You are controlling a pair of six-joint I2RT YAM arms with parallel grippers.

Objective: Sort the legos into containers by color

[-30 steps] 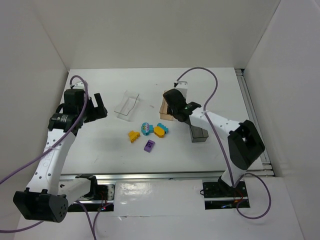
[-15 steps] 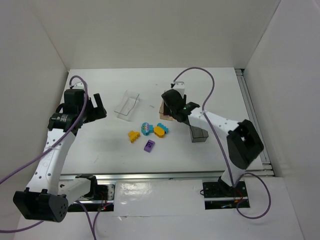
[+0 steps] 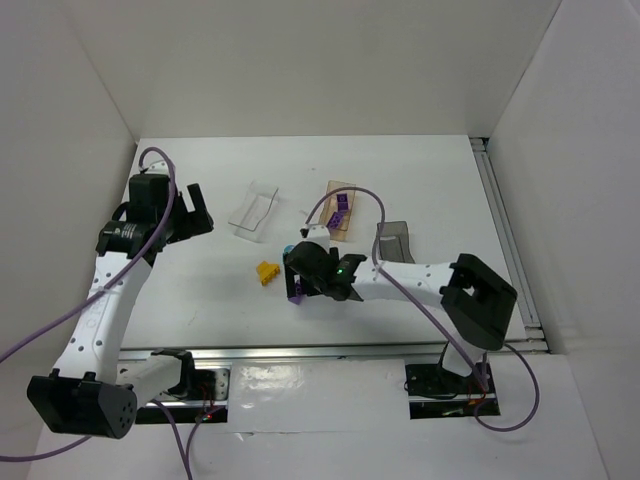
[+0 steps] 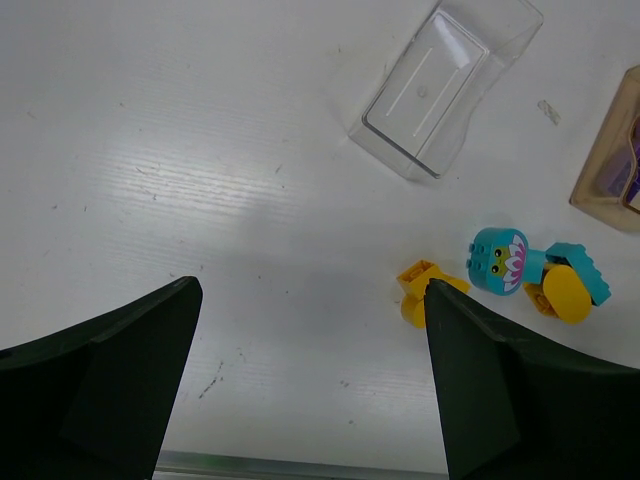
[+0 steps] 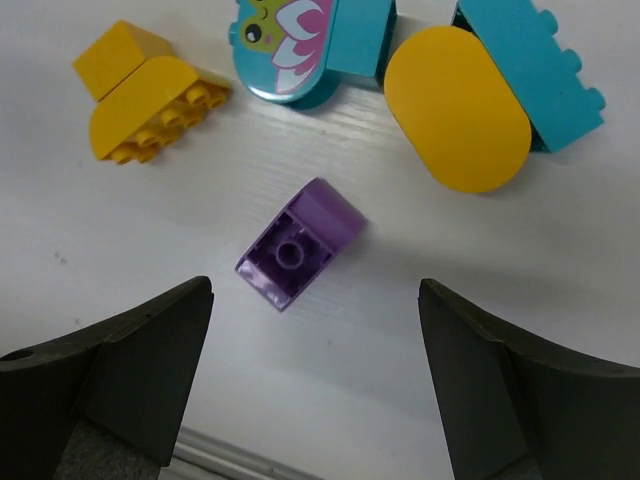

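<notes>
A purple lego [image 5: 300, 245] lies hollow side up on the table, just ahead of my open right gripper [image 5: 315, 335], which hovers over it with nothing between its fingers. Beyond it lie a yellow lego [image 5: 140, 95], a cyan lego with a face [image 5: 300, 45], a yellow oval piece [image 5: 457, 108] and a teal lego [image 5: 530, 65]. From above, the right gripper [image 3: 302, 272] covers most of that cluster. The tan container [image 3: 340, 212] holds purple legos [image 3: 341, 207]. The clear container [image 3: 253, 210] and the dark grey container [image 3: 393, 240] stand beside it. My left gripper [image 3: 195, 215] hangs open at the left.
The left wrist view shows the clear container [image 4: 445, 85], the yellow lego [image 4: 420, 290] and the cyan face lego [image 4: 498, 258] ahead of the open left gripper [image 4: 310, 380]. White walls enclose the table on three sides. A metal rail [image 3: 320, 350] runs along the near edge.
My right arm has swung from the tan container back toward the near side, over the purple lego, and its jaws have opened. The left arm has stayed put.
</notes>
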